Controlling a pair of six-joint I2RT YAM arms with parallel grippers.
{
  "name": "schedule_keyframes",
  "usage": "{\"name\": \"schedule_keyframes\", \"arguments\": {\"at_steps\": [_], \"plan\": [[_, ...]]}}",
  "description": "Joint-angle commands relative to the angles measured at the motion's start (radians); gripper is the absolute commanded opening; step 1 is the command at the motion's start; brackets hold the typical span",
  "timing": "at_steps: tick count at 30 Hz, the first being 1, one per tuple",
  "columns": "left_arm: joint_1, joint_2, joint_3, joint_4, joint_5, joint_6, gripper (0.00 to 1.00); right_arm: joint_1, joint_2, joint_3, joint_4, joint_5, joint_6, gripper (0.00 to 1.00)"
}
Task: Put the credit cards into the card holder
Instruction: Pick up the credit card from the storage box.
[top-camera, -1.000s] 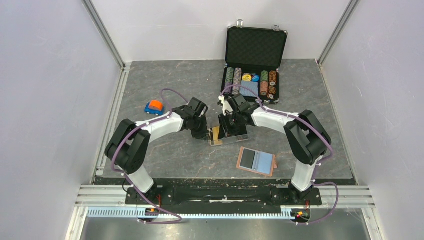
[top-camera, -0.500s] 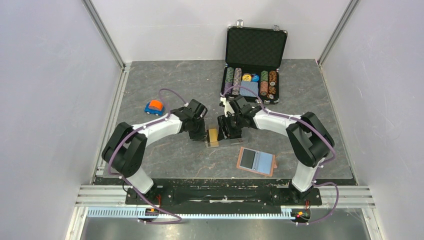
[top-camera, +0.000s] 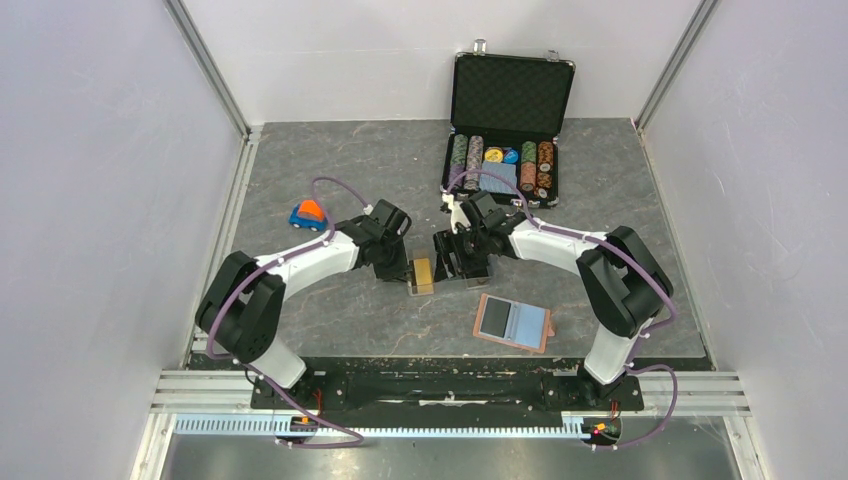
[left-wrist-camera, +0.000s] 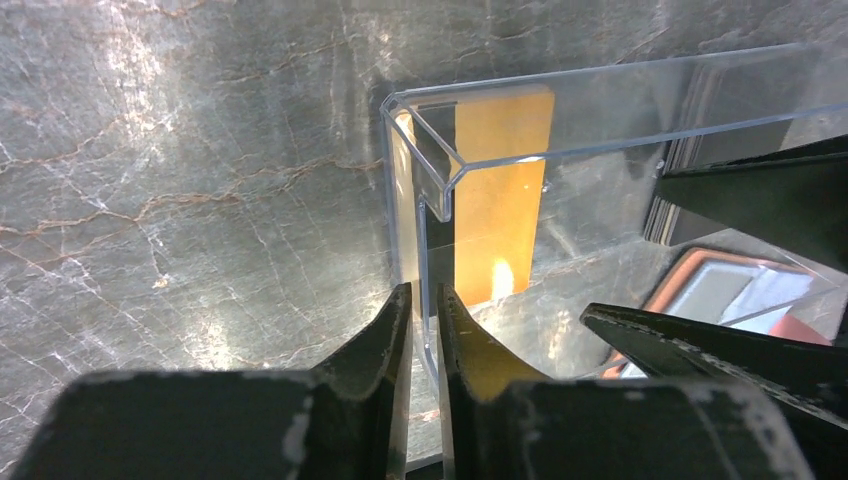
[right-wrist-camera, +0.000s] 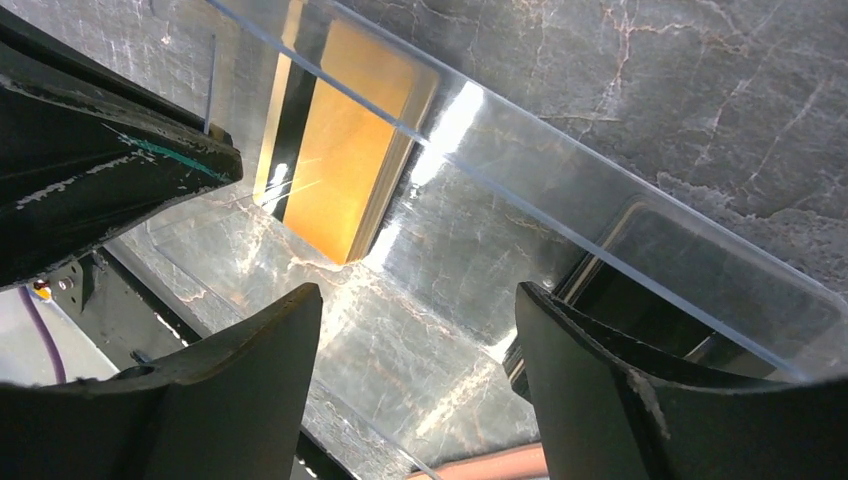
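Grey stone tabletop, arms angled inward: left gripper tight on clear box, right gripper agape.

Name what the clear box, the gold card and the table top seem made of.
The clear box: rigid glossy plastic, probably acrylic; see-through walls, bright edges. The gold card: likely plastic, metallic sheen, light glint. The table top: veined grey stone look, possibly printed.

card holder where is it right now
In the top view the card holder lies open on the table, right of centre, between the clear box holding the gold card and the right arm's base.
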Motion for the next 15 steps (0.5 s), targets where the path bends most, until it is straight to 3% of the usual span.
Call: {"name": "schedule_keyframes", "arguments": {"at_steps": [1, 5, 10, 12, 15], "plan": [[0.002, -0.057, 0.009, 0.077, 0.014, -0.027, 0.20, 0.001, 0.000, 0.057, -0.009, -0.027, -0.004, 0.69], [0.002, -0.045, 0.012, 0.075, 0.016, -0.023, 0.08, 0.004, 0.013, 0.077, 0.010, -0.064, 0.035, 0.51], [0.002, -0.021, 0.014, 0.075, 0.028, -0.016, 0.05, 0.022, 0.063, 0.095, 0.013, -0.055, 0.046, 0.47], [0.002, -0.018, 0.014, 0.071, 0.022, -0.011, 0.08, 0.027, 0.080, 0.100, 0.010, -0.047, 0.046, 0.46], [0.004, -0.018, 0.019, 0.060, -0.006, -0.004, 0.20, 0.033, 0.091, 0.110, 0.002, -0.034, 0.042, 0.46]]}}
